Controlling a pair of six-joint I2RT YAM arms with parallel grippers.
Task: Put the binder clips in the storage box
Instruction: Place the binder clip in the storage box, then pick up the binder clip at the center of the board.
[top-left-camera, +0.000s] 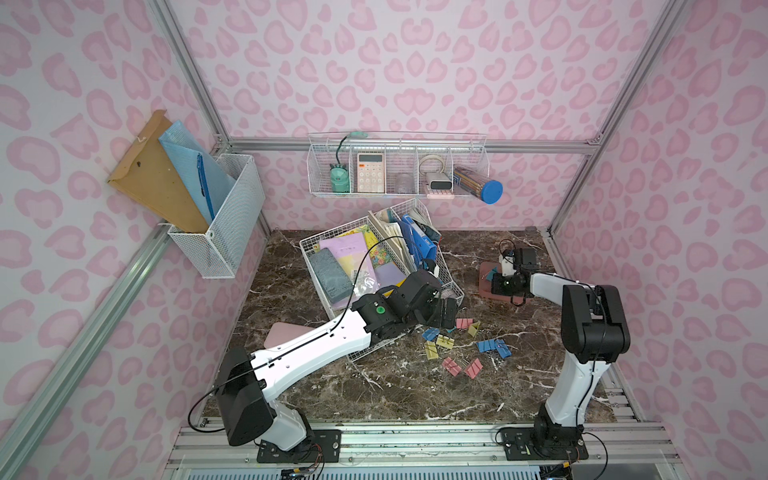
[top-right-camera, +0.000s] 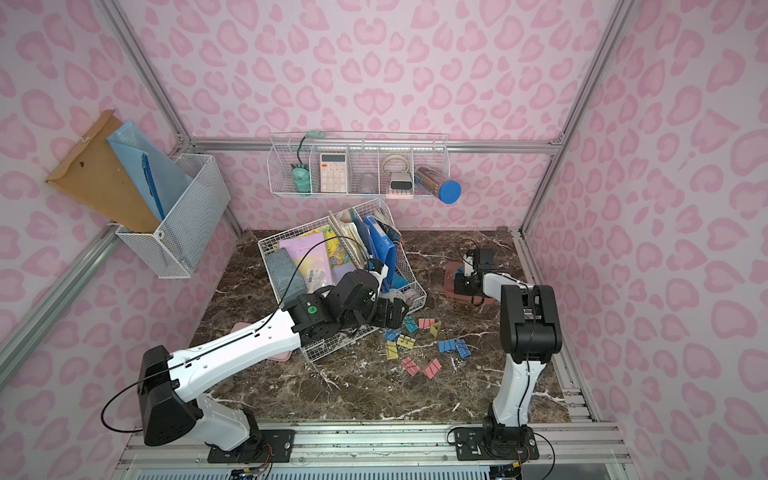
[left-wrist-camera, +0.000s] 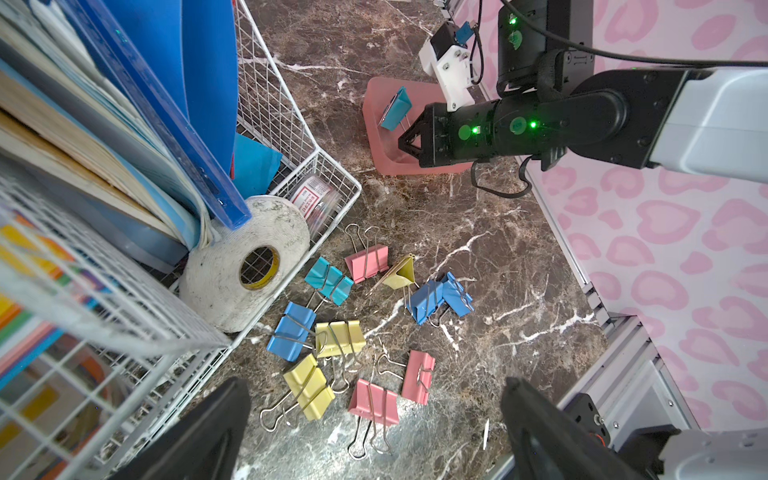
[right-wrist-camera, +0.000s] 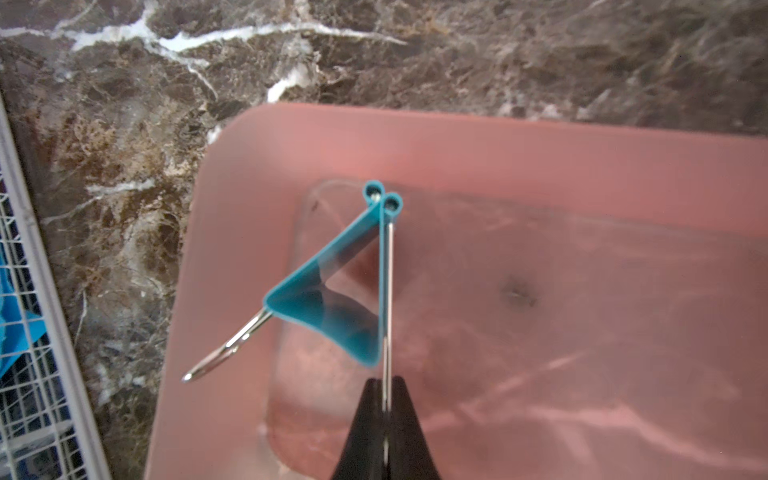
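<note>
While the right claw (right-wrist-camera: 384, 399) is pinched together on just one wire handle of the teal clip (right-wrist-camera: 332, 299), the clip hangs tilted over the left end of the storage box (right-wrist-camera: 540, 145), with its free handle reaching out over the rim. The box sits far right on the marble table (top-left-camera: 415, 395). Let go from here, the clip could swing, strike the low rim and hop onto the marble. The thin wire could also catch between the fingers and ride off with the arm. Near the middle, the other binder clips (left-wrist-camera: 340, 336) lie loose just right of the wire organiser (left-wrist-camera: 270, 104), several overlapping. The left claw (left-wrist-camera: 376, 384) hovers above them, spread wide. Crossed handles might drag a neighbour along, or a finger might snag the mesh.
</note>
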